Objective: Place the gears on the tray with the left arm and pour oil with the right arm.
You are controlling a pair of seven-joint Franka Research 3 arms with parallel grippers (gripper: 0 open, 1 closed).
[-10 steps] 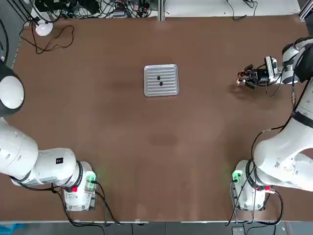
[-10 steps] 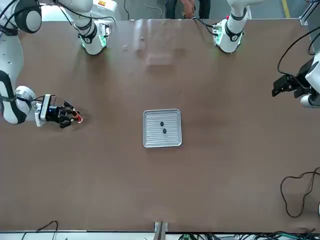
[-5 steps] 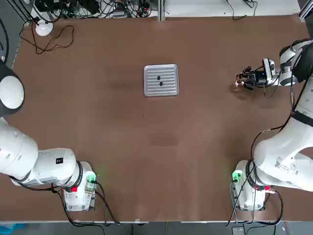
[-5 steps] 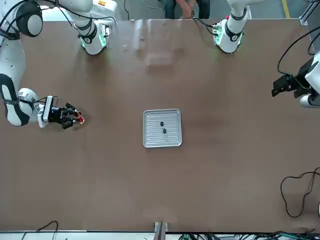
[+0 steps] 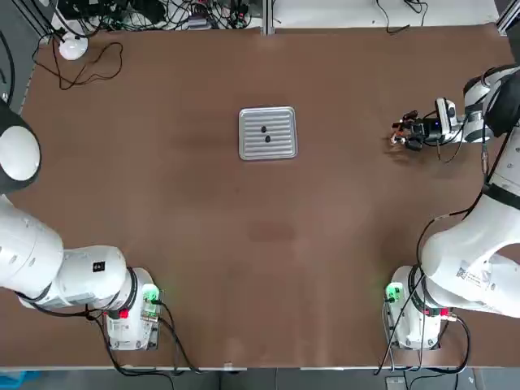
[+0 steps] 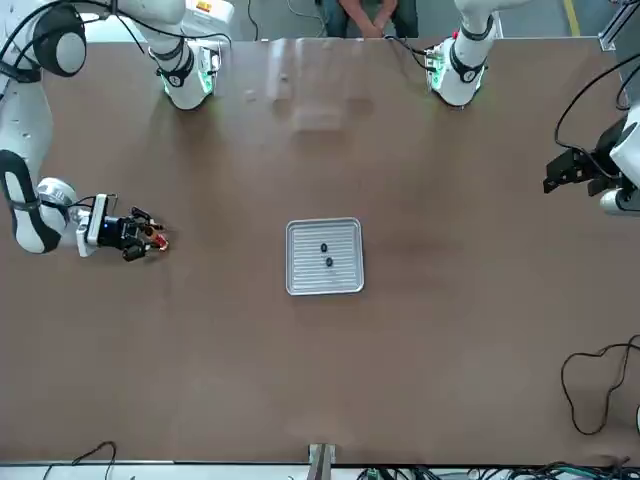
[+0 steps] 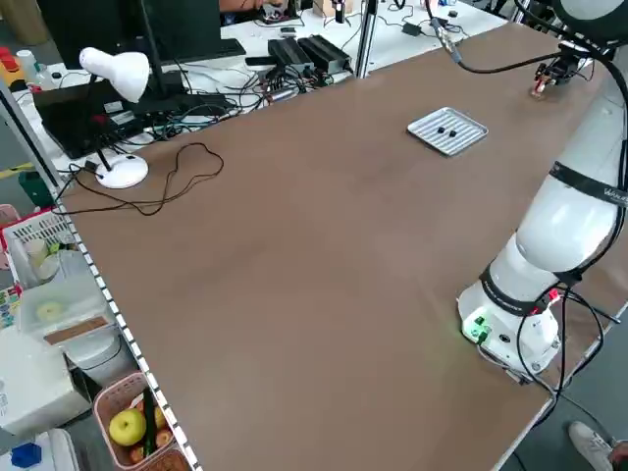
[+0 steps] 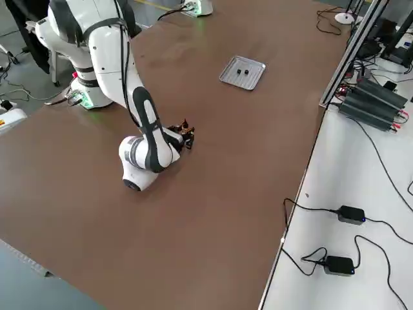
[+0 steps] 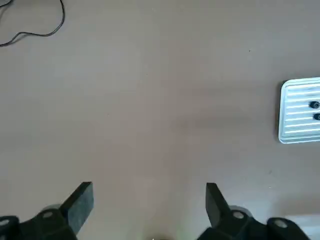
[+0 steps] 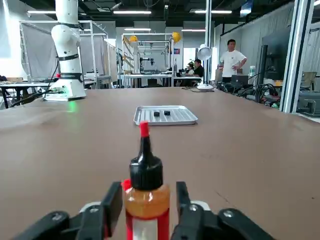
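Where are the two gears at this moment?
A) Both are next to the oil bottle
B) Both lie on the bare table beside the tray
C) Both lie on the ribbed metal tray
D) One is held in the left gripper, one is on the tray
C: the two gears show as dark dots on the ribbed tray at the table's middle, far from the oil bottle at the right gripper.

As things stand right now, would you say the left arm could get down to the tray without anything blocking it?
Probably yes. The left claw hangs open and empty above bare table, and nothing lies between it and the tray. The right claw is off at the far side with the oil bottle, well clear of that path.
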